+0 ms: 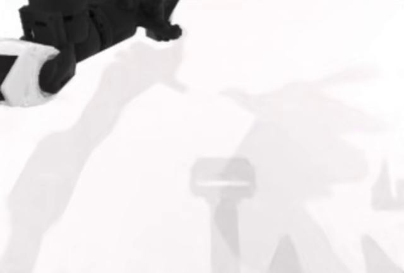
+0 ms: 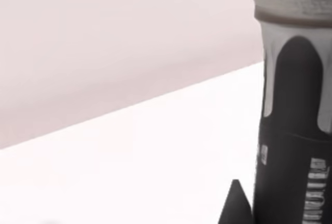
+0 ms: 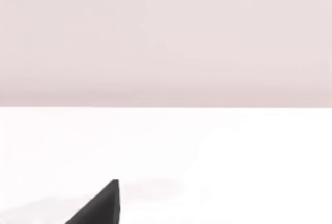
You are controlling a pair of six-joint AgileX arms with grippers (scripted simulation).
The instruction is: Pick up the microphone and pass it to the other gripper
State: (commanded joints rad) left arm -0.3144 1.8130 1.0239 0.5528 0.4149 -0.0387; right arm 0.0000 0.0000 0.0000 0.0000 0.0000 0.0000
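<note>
Up at the far left of the white table (image 1: 265, 58), the left gripper (image 1: 165, 28) is clamped on the microphone (image 2: 293, 130), holding it upright: matte black tapering handle, pale collar, grainy silver-grey mesh head on top. One pointed black finger (image 2: 236, 206) shows beside the handle. The right gripper (image 3: 101, 206) shows only a dark wedge tip, so I cannot tell how its fingers stand.
</note>
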